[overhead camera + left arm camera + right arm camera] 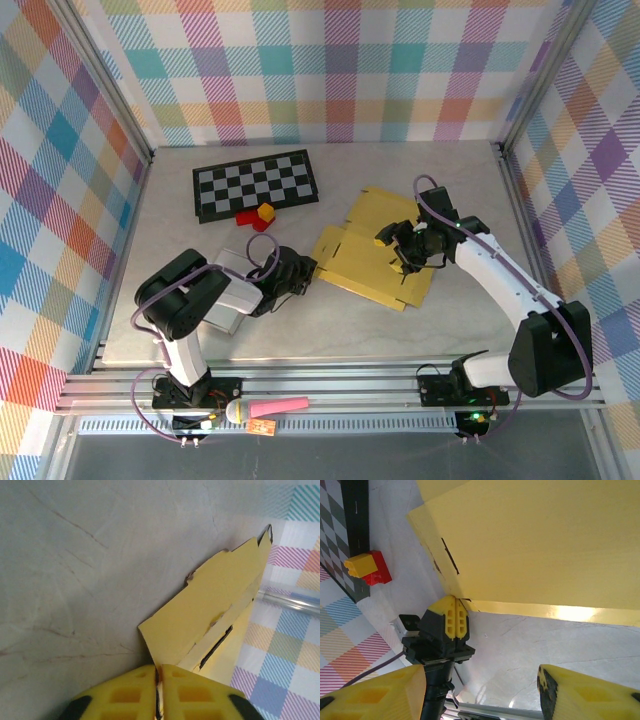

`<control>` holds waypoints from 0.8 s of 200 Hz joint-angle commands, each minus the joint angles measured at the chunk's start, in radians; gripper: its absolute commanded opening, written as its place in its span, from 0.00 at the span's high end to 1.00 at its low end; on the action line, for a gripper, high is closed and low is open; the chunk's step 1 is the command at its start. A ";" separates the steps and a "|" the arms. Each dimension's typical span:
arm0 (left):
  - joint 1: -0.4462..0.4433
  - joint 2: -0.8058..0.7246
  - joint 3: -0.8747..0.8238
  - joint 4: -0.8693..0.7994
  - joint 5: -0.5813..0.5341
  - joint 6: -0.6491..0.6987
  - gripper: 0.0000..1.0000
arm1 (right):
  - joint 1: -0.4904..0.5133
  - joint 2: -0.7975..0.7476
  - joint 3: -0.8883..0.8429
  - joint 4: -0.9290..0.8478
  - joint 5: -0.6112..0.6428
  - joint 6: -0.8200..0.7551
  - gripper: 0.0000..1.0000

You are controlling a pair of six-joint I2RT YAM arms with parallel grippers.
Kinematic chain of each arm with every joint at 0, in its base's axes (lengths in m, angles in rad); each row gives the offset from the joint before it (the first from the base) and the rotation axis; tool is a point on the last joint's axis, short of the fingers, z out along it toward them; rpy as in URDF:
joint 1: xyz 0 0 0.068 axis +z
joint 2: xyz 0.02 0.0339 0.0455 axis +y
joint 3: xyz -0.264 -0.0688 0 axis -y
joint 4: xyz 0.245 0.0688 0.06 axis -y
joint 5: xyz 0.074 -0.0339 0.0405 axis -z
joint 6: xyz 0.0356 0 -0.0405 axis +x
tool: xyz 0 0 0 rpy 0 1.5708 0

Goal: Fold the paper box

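The left claw (305, 270) is clamping its two yellow fingers (130, 690) together on a corner of the paper box (362, 268), and the thin yellow card is sitting squeezed in the seam between them. From that claw (158, 674) the box (215, 605) is stretching away forward and to the right across the grey table (400, 340), with a dark slot cut into the flap just ahead of the fingertips.

The right claw (397, 250) is hovering over the part of the sheet farthest from the left claw, with its fingers spread wide and nothing between them. Seen from the right wrist, that claw (480, 675) is facing the box (545, 540), which is showing just beyond its fingertips, and the left claw (455, 612) is gripping the box's corner straight ahead of it.

Beyond the left claw, away from the arms, a checkerboard (255, 185) is lying flat. A red block (247, 218) and a yellow block (265, 211) are sitting touching each other at its near edge, apart from both claws.
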 commanded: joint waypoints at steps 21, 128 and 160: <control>0.002 0.013 0.025 0.052 -0.047 -0.023 1.00 | 0.001 -0.078 -0.068 0.040 0.012 0.057 0.39; -0.015 -0.176 0.120 -0.148 -0.098 -0.068 1.00 | 0.364 -0.257 -0.423 0.427 0.443 0.684 0.22; -0.015 -0.201 0.137 -0.178 -0.084 -0.082 1.00 | 0.437 -0.170 -0.424 0.588 0.544 0.762 0.10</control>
